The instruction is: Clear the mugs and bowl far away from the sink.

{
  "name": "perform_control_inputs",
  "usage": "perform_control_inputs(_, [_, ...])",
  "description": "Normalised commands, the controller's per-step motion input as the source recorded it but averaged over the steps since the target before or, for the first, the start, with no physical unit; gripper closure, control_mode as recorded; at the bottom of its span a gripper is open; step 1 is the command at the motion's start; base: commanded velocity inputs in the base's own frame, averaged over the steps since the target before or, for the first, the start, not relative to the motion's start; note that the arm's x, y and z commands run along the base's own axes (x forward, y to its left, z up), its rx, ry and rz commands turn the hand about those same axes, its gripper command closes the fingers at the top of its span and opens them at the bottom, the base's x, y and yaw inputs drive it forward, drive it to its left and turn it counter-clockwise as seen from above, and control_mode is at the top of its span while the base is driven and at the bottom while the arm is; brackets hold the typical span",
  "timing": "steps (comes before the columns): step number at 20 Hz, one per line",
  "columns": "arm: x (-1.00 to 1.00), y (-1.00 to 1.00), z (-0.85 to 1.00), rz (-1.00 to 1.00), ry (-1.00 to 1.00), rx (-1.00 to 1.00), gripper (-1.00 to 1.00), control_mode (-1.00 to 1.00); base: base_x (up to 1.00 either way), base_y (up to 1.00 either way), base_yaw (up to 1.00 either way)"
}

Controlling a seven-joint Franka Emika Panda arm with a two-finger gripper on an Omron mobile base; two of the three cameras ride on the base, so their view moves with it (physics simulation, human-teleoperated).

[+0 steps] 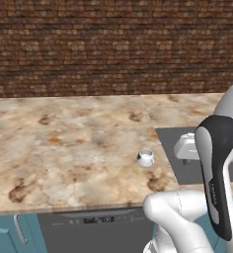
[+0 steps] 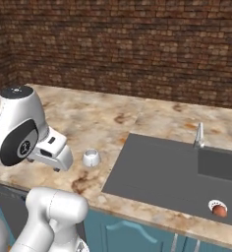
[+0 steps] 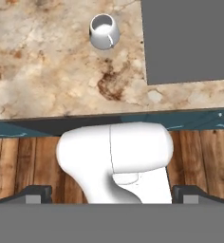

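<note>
Marbled beige-and-rust stone forms the tabletop (image 1: 64, 143), which runs from the left edge to the dark grey sink (image 2: 157, 172) on the right, with a brown brick wall (image 1: 113, 44) behind.

Left base view: the white mug (image 1: 145, 158) stands upright on the tabletop, just beside the sink's left rim and apart from it, near the front edge. To its right the white arm (image 1: 214, 183) with its dark joint covers much of the sink.

Right base view: the same white mug (image 2: 91, 158) sits between the white hand and the sink's left rim, touching neither. This view takes in the most of the sink, though the right frame edge cuts it off: a thin steel faucet (image 2: 199, 134) rises at its far rim, and a small reddish-brown rounded object (image 2: 219, 210) rests on the drain at the lower right; what it is cannot be told.

Hand view: the camera looks down over the tabletop's front edge. The white mug (image 3: 104, 32) appears near the top, open mouth up, with a corner of the sink to its right. Below the edge lie a teal cabinet front (image 3: 199, 124) and a wooden plank floor (image 3: 23, 161). The gripper (image 3: 112, 195) shows its two dark fingertips (image 3: 37, 193) at the far left and far right of the bottom, so the jaws stand fully spread, released, grasping nothing and touching nothing; the mug is well apart from them.
</note>
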Motion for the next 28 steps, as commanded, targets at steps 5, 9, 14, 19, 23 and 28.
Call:
perform_control_inputs(5, [0.0,0.0,0.0,0.0,0.0,0.0,-1.0,1.0,0.71,-0.44,0.1])
perform_control_inputs(9, [0.0,0.0,0.0,0.0,0.0,0.0,-1.0,1.0,0.71,-0.58,0.18])
perform_control_inputs(14, [0.0,0.0,0.0,0.0,0.0,0.0,-1.0,1.0,0.78,-0.64,0.24])
perform_control_inputs(19, [0.44,-0.45,-0.01,0.14,0.01,0.01,-1.0,-1.0,0.16,-0.11,0.04])
perform_control_inputs(23, [0.39,-0.4,0.0,0.05,0.22,0.0,-1.0,-1.0,0.0,0.0,0.0])
perform_control_inputs(28, [0.55,-0.06,-0.16,0.13,0.07,-0.03,-1.0,-1.0,0.0,0.0,0.0])
